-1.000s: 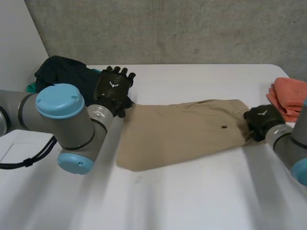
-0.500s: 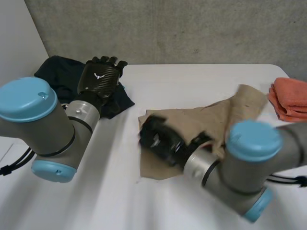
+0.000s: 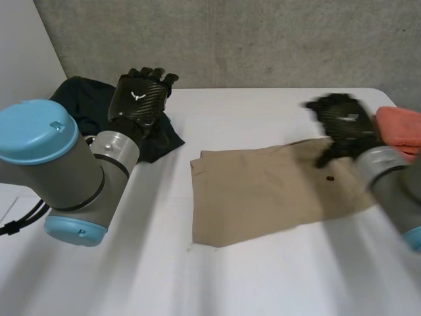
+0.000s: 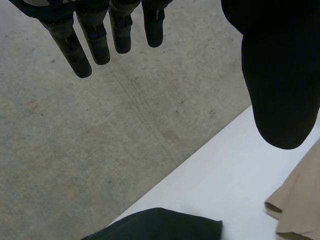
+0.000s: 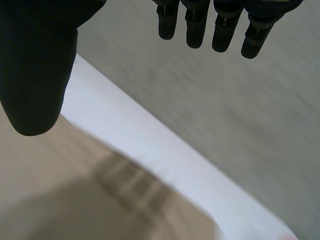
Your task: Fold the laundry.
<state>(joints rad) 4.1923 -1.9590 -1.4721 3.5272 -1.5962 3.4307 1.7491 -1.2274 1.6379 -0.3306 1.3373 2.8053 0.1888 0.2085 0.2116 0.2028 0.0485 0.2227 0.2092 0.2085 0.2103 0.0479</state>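
A tan garment [image 3: 270, 191] lies flat on the white table [image 3: 263, 105], a small dark button near its right side. My right hand [image 3: 343, 125] hangs open above the garment's right end, fingers straight, holding nothing. In the right wrist view the tan cloth [image 5: 75, 200] lies below the straight fingers [image 5: 220, 30]. My left hand [image 3: 137, 99] is raised open over a dark garment [image 3: 92, 105] at the table's back left. The left wrist view has its fingers [image 4: 100, 35] straight, with the dark garment [image 4: 160, 225] and a tan corner [image 4: 300, 205] beyond.
An orange folded cloth [image 3: 401, 131] sits at the table's right edge, close to my right hand. A grey concrete wall [image 3: 230, 39] runs behind the table. The table's front half is bare white surface.
My right hand carried the garment's right end across to the left, then swung back right and let go, and it now hangs open. The garment lies further right. My left hand lifted a little higher.
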